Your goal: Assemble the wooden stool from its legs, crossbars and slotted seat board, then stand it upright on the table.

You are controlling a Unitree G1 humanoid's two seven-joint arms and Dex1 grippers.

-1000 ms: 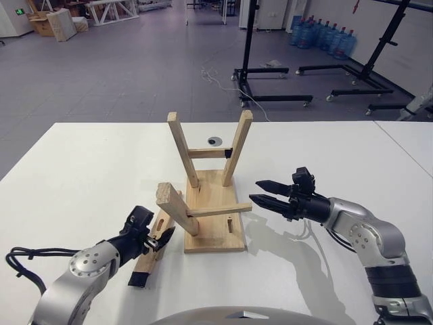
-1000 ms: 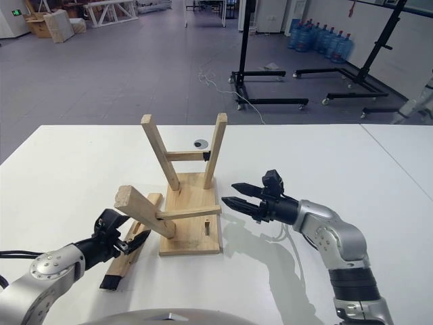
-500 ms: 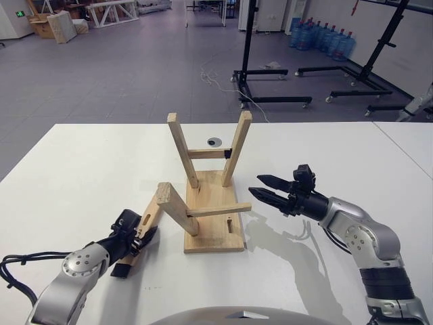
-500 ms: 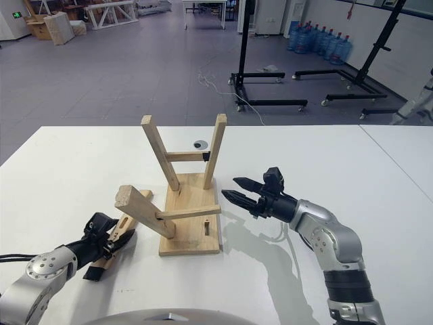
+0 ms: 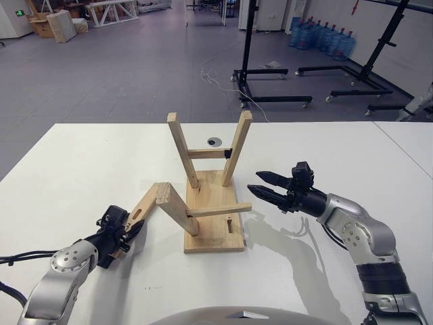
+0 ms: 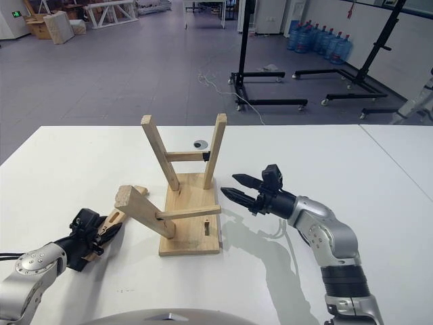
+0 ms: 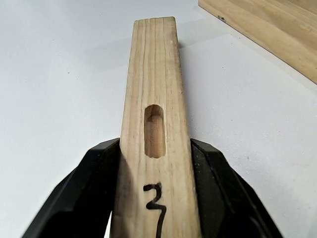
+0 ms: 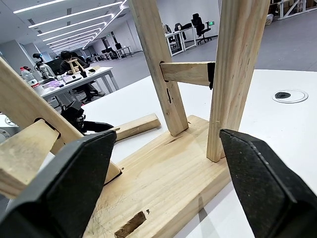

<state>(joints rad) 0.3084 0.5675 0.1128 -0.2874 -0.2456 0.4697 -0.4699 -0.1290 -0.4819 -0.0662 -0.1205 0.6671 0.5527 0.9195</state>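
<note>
1. Loose leg: pinched across its width by the left gripper, pads pressed on both side faces level with the slot. Reached out past the fingertips toward the front leg; contact with it could not be told.
2. Judged light, stiff and rough-grained, so unlikely to slip. Best taken by the flat sides, leaving the slot face open for a crossbar.
3. Front crossbar: free end hung unsupported just below the tips of the right gripper, which was spread wide and gripping nothing. Judged thin and easily levered out of its mortise, so better steadied close to that free end.
4. Seat board: lay flat under and ahead of the right gripper, with the back legs standing in it farther off. Judged heavy enough to stay put under a gentle push.
5. Table: open top around both grippers, side edges well apart from them, leaving ample room to swing the leg.
</note>
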